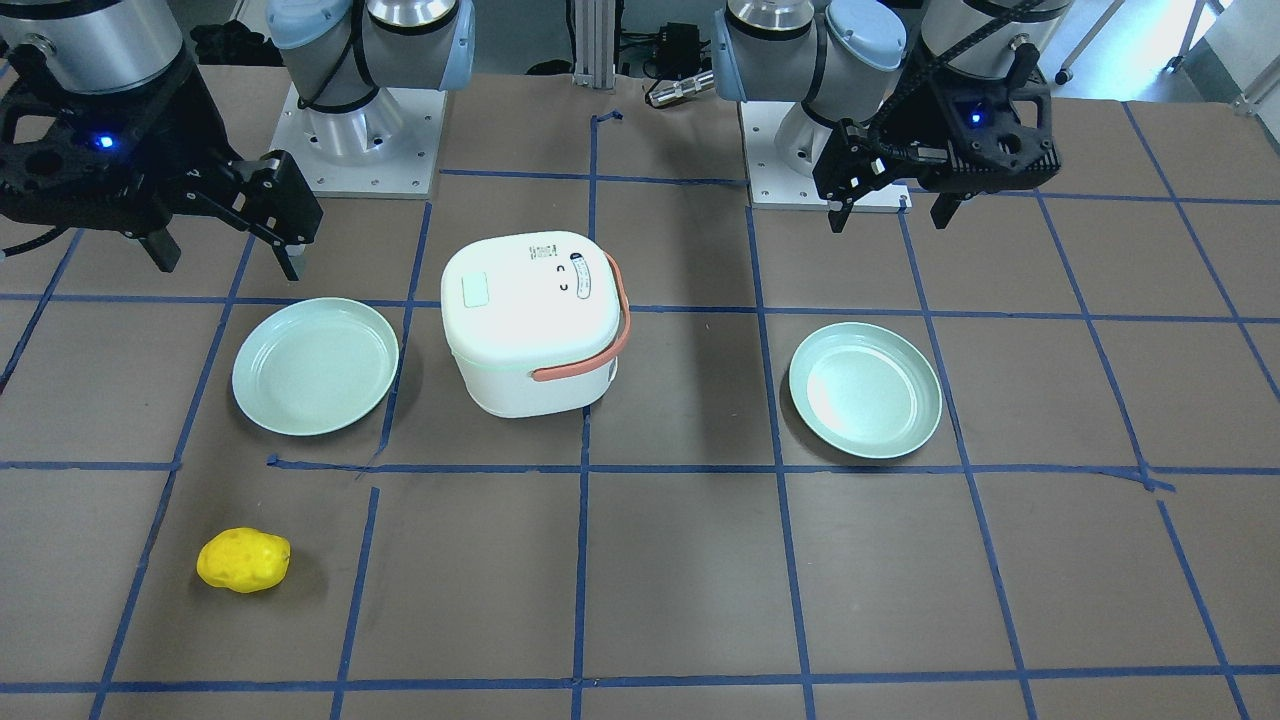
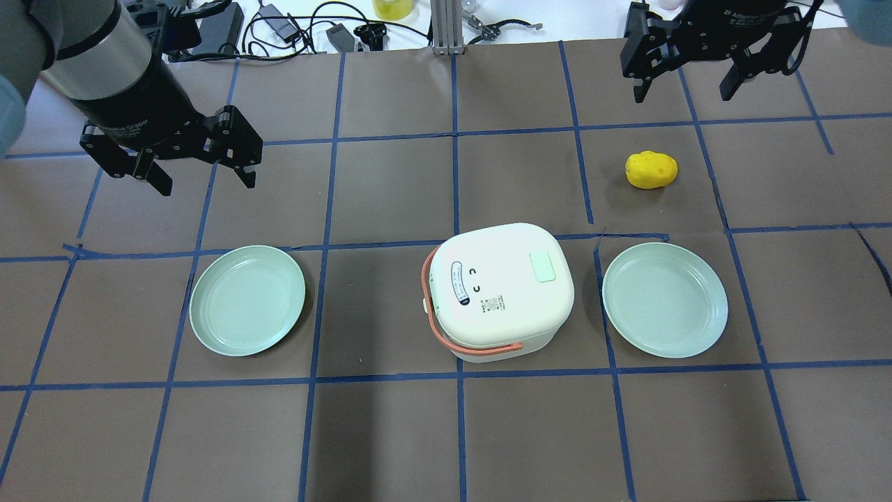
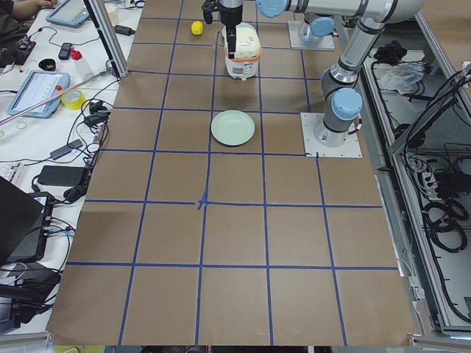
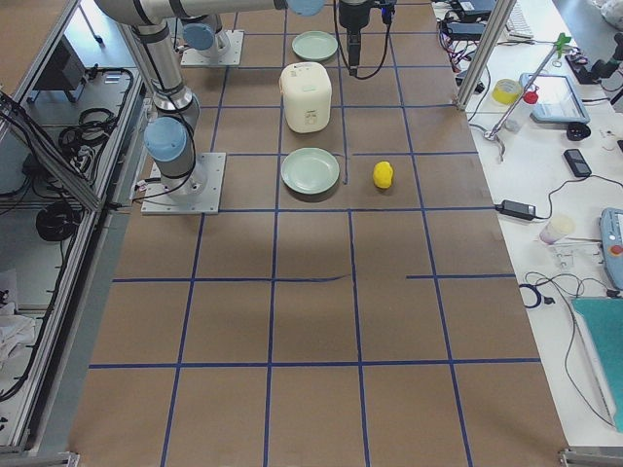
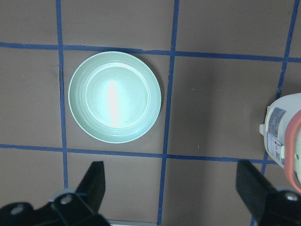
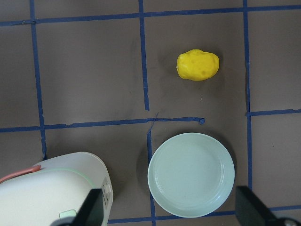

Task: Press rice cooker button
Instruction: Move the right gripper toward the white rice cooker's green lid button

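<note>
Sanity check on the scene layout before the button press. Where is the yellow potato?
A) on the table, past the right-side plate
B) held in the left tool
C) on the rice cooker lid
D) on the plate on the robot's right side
A: the yellow potato lies on the table, clear of the right-side plate and the rice cooker, with nothing holding it.

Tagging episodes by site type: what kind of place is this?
Likely a robotics lab, not a kitchen: a brown paper-covered table marked with a blue tape grid, a white bolted-down arm base plate, and a white side bench cluttered with cables and tablets.
</note>
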Controlling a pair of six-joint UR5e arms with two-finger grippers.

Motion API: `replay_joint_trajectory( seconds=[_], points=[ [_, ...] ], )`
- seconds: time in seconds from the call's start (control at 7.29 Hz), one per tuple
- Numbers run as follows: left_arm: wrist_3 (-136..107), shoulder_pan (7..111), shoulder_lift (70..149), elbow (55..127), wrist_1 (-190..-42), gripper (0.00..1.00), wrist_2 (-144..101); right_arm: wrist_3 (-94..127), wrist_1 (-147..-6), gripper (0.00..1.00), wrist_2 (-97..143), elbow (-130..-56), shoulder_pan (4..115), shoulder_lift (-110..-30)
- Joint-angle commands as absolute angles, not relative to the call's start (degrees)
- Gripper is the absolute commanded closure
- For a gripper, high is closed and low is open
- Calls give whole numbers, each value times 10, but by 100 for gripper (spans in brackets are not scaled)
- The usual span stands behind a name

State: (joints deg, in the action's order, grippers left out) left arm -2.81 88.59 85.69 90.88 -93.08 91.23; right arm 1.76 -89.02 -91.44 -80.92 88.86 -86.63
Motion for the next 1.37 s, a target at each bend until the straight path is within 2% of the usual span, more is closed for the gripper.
replay_joint_trajectory(
  seconds=[0.0, 1.24],
  points=[
    [-28, 886, 857, 909, -931, 0, 912, 18, -890, 0, -910, -809, 889, -866],
    [-28, 886, 857, 909, -931, 0, 912, 16, -883, 0, -909, -817, 889, -891]
  ],
)
